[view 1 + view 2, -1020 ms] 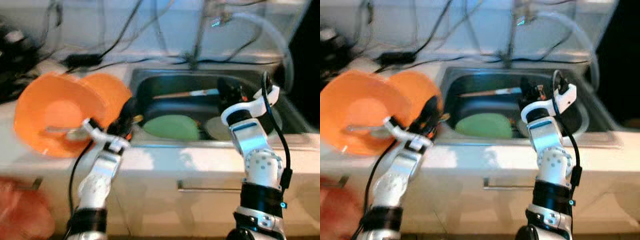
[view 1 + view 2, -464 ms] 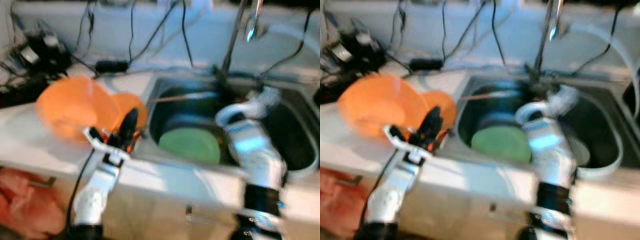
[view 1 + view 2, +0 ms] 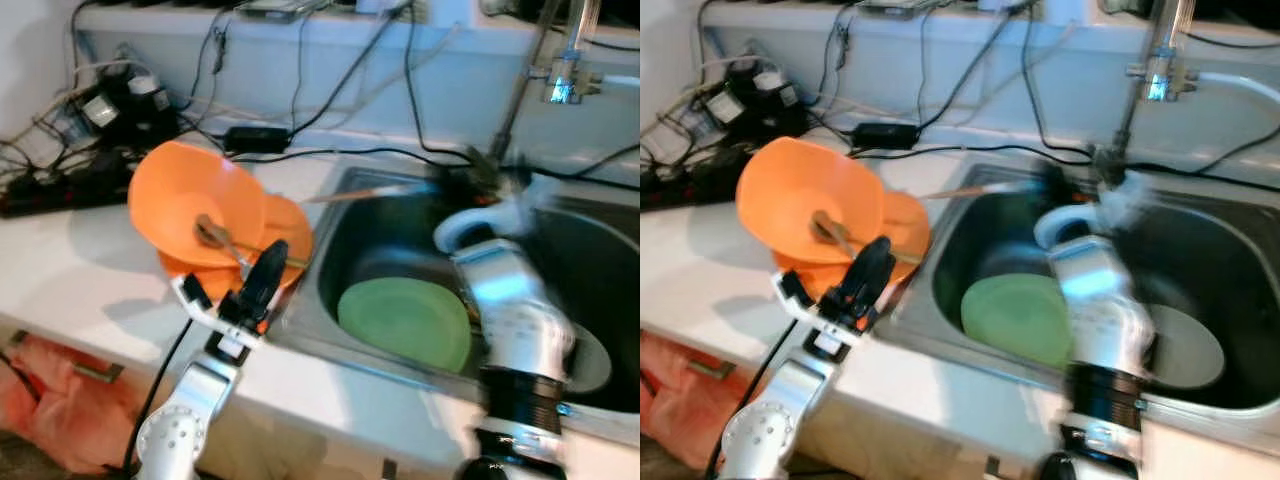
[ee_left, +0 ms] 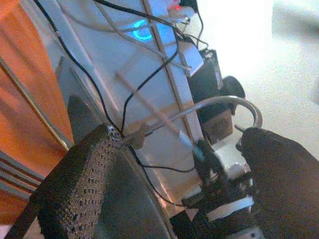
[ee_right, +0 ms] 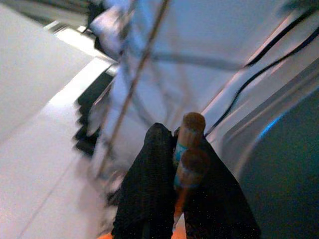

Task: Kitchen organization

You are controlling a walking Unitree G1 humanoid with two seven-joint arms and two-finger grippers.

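Observation:
Two orange bowls lean together on the white counter left of the sink, with a metal spoon in the bigger one. My left gripper hovers just in front of them, open, with nothing between its fingers. A green plate lies in the sink beside a pale plate. My right gripper is over the sink's back edge, blurred. It is shut on a pair of wooden chopsticks, which stick out to the left.
A faucet rises behind the sink. Power strips, plugs and black cables crowd the counter's back left, and more cables hang down the wall. A pink bag sits low in front of the cabinet at the left.
The camera has moved, so the whole scene sits differently. My right gripper stays shut on the chopsticks, now nearer the sink's back edge. The left gripper stays beside the orange bowls.

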